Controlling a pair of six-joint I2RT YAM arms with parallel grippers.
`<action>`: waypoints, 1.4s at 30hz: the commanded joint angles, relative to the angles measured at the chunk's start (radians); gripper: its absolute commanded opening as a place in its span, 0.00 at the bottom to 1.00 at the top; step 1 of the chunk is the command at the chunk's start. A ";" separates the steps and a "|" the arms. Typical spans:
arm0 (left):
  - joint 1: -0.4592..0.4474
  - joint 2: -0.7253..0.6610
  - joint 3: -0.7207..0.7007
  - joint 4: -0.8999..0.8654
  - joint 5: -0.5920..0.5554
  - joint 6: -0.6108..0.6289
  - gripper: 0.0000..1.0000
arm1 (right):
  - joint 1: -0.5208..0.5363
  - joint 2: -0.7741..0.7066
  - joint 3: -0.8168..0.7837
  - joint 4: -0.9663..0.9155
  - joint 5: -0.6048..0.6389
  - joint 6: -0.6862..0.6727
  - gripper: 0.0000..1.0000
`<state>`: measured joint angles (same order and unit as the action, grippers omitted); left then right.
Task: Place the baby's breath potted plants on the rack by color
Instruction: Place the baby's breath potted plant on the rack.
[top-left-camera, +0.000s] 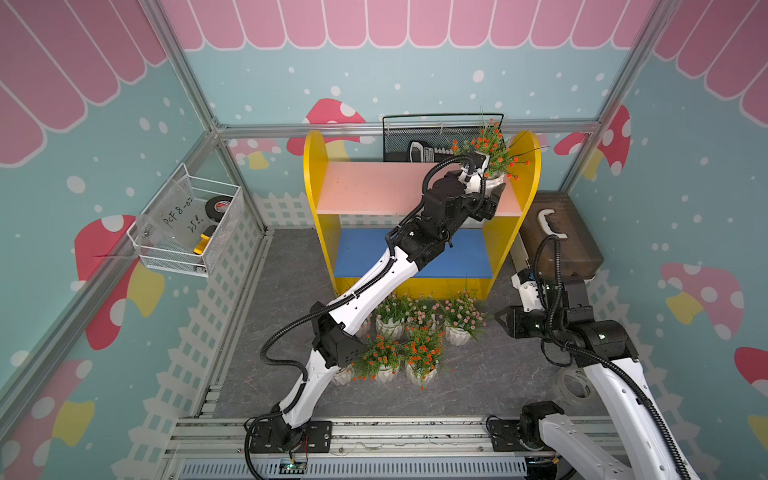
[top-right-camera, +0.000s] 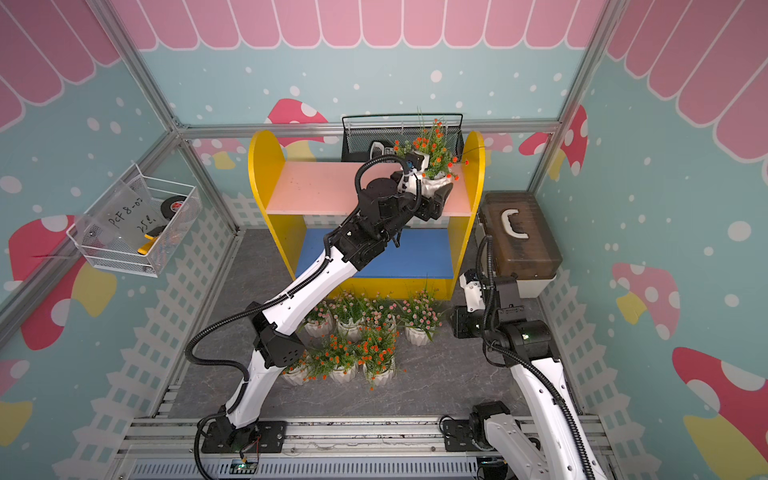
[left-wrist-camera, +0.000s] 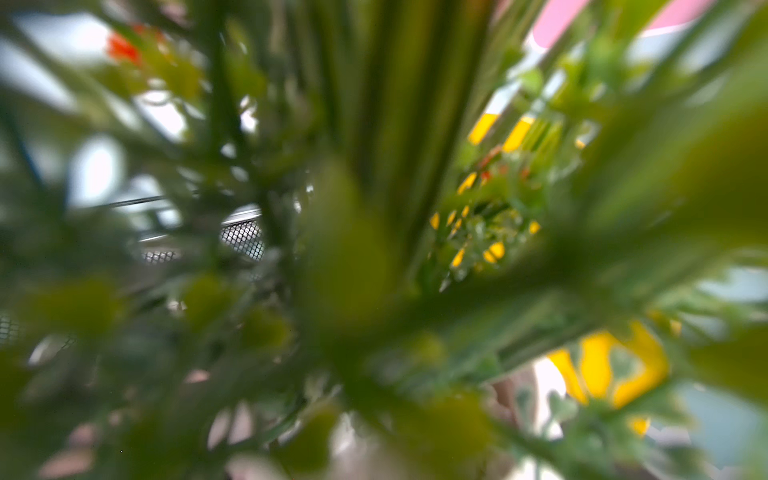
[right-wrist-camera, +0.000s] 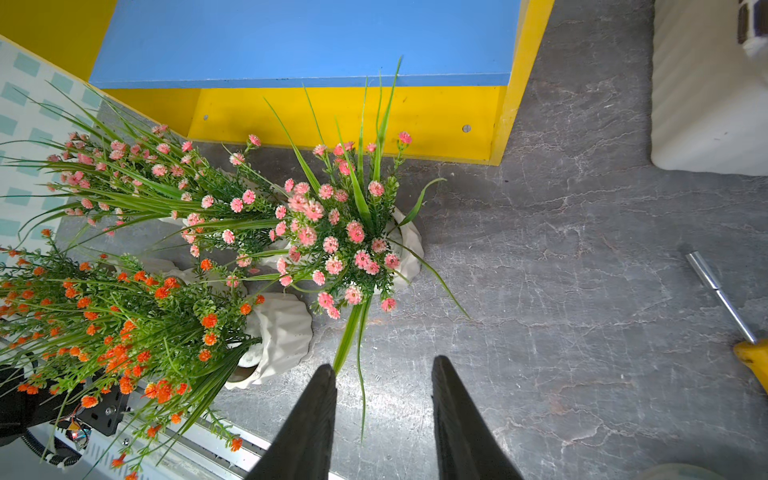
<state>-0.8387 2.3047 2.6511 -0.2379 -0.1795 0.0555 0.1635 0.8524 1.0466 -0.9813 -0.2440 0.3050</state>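
Bench (top-left-camera: 478, 374): grey marbled top in the lower half of both top views; its near edge lies under the arm mounts.
Rack (top-left-camera: 318, 187): centre of both top views, yellow side panels upright, pink shelf (top-left-camera: 365, 187) above blue shelf (top-left-camera: 361, 253); the left arm (top-left-camera: 374, 278) crosses both shelves and hides part of each. The right wrist view catches only the blue shelf's front, cut off at the frame's top.
Black wire basket (top-left-camera: 415, 137): upper centre, behind the rack; contents too dark to name.
Bench plants (top-right-camera: 349, 309): seven pots bunched just below the rack, four pink-flowered behind, three orange-flowered in front, all upright with sprigs toward the camera; the leftmost pots sit half under the left arm's elbow.
Held plant (top-left-camera: 490, 149): orange-flowered, upper right of centre, at the pink shelf's right end beside the right yellow panel; long axis roughly upright, sprigs toward the frame's top. Whether its pot touches the shelf cannot be told. Its blurred stems (left-wrist-camera: 395, 124) fill the left wrist view.
Left gripper (top-left-camera: 492, 191): fingers closed on the held plant's white pot, their tips mostly hidden by it.
Right gripper (right-wrist-camera: 380, 365): fingers (right-wrist-camera: 320, 415) parted, gripping nothing; one grass blade lies between the tips.
Yellow-handled tool (right-wrist-camera: 721, 297): right edge of the right wrist view, handle cut off.
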 joint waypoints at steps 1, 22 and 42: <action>0.006 0.012 0.066 0.107 0.035 -0.018 0.36 | -0.004 -0.016 -0.013 0.009 0.003 0.004 0.38; 0.023 0.000 0.080 0.061 0.078 0.003 0.84 | -0.003 -0.024 -0.019 0.015 -0.001 0.010 0.39; 0.048 -0.021 0.071 0.055 0.126 0.015 0.95 | -0.004 -0.027 -0.021 0.009 0.010 0.007 0.43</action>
<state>-0.8070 2.3360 2.6843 -0.2279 -0.0734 0.0589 0.1635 0.8352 1.0348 -0.9760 -0.2428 0.3191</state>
